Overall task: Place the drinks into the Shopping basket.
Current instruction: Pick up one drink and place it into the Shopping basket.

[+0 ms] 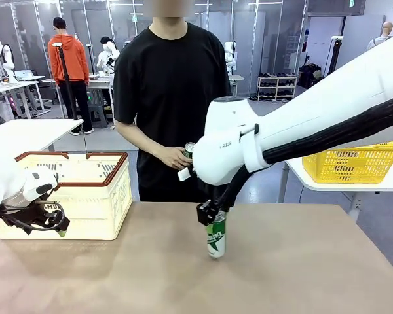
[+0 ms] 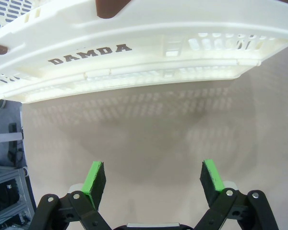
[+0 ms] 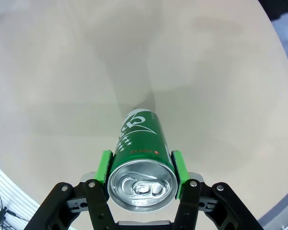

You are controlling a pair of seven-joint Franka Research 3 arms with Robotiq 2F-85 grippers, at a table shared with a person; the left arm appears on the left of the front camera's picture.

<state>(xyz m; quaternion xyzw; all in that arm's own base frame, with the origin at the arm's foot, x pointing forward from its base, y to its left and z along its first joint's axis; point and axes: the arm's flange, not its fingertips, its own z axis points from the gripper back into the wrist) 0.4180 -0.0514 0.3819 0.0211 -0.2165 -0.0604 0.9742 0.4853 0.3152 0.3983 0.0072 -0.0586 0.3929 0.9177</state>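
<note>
1. The right gripper is clenched on the green metal drink can with white lettering. Its green pads press the can on both sides just below the silver top.
2. The can hangs over the middle of the table, nearly upright. I cannot tell whether its bottom touches the surface.
3. The left gripper is released, with the jaws wide and nothing between them. It waits low, just beside the front wall of the cream-white slotted plastic shopping basket with brown rim.
4. The person's hand holds a second can at the far edge (little of it shows).
5. What could go wrong, as I judge it:
   - The grip is high, so a quick swing may make it turn between the pads or slip out.
   - The basket is well apart, on the left, and a low path would knock the can against the rim.
   - The left gripper stands near that way, so the two arms could meet.
   - Letting go if the can gets tilted would make it fall on its side and roll.
6. The beige table top is smooth and matt, so a fallen can would roll easily.
7. The room is a bright laboratory with more tables behind – on a white one at the right stands a yellow mesh basket.
</note>
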